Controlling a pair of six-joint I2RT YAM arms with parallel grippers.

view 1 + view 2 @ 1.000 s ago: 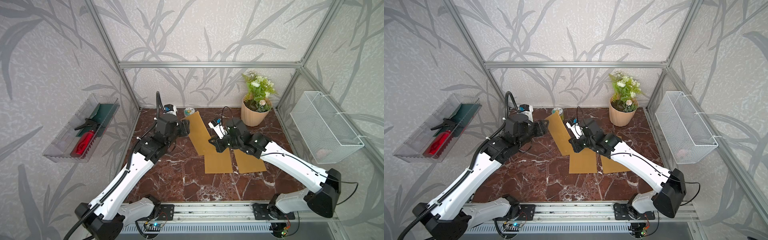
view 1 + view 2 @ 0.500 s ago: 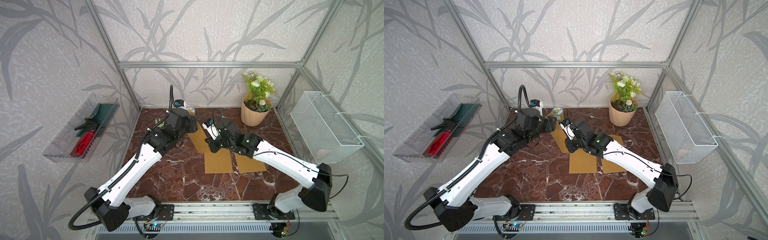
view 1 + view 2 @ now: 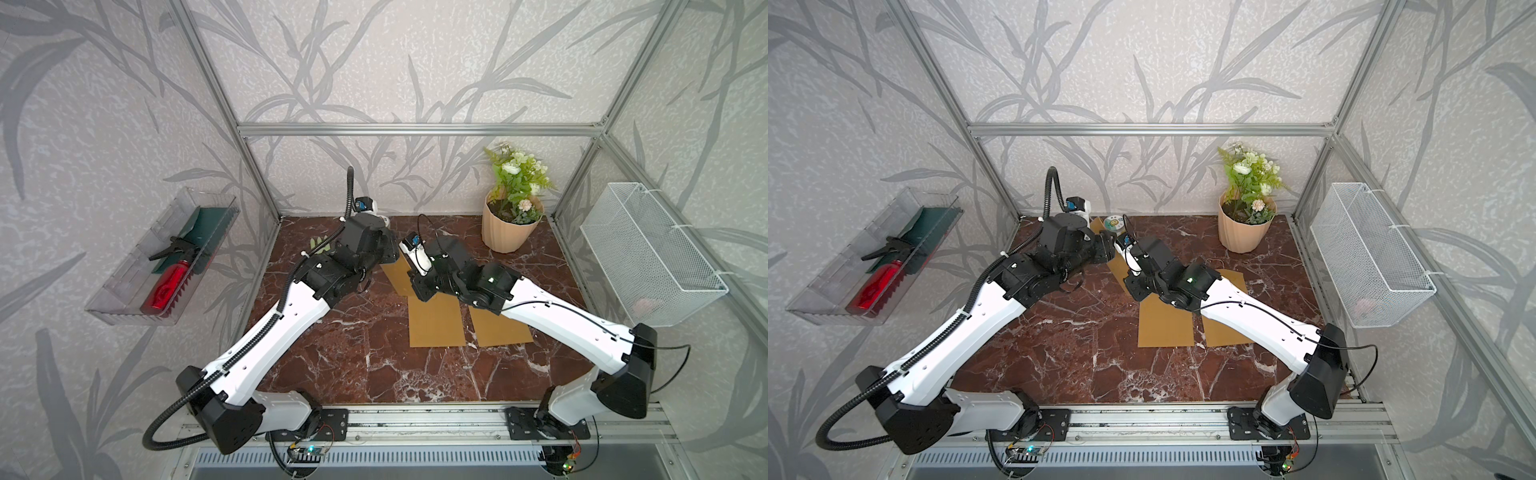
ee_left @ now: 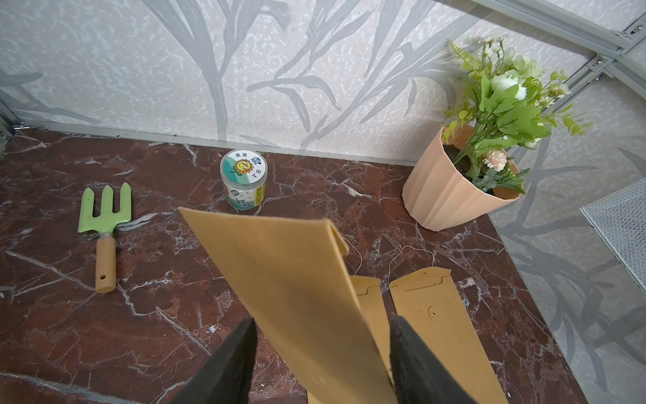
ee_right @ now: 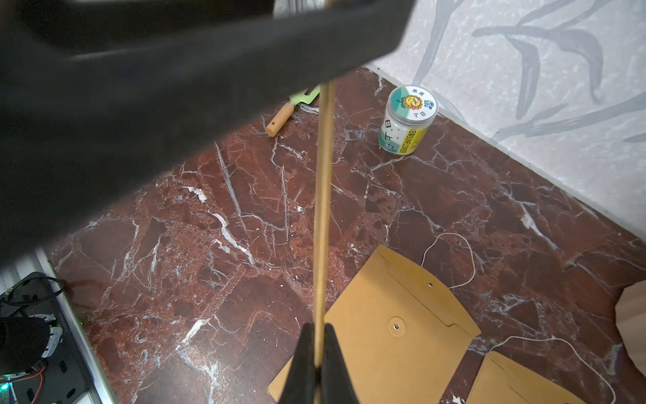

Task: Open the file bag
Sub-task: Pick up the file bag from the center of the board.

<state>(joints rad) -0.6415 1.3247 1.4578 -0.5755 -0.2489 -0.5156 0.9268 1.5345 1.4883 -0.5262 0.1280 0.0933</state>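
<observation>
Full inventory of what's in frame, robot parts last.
table: one, red-brown marble
lifted file bag: one, brown, raised off table
flat file bags: two, brown, side by side on table
jar: one, sunflower label, far edge
hand rake: one, green, wooden handle, far left
flower pot: one, peach, far right
wire basket: one, white, robot's right side
tray: one, clear, robot's left side, holds red bottle
right claw: shut on lifted file bag
left claw: open, straddling it

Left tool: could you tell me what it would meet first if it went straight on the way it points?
Probably the raised tan paper file bag, which stands between the open fingers of the left tool, though depth is unclear.
</observation>
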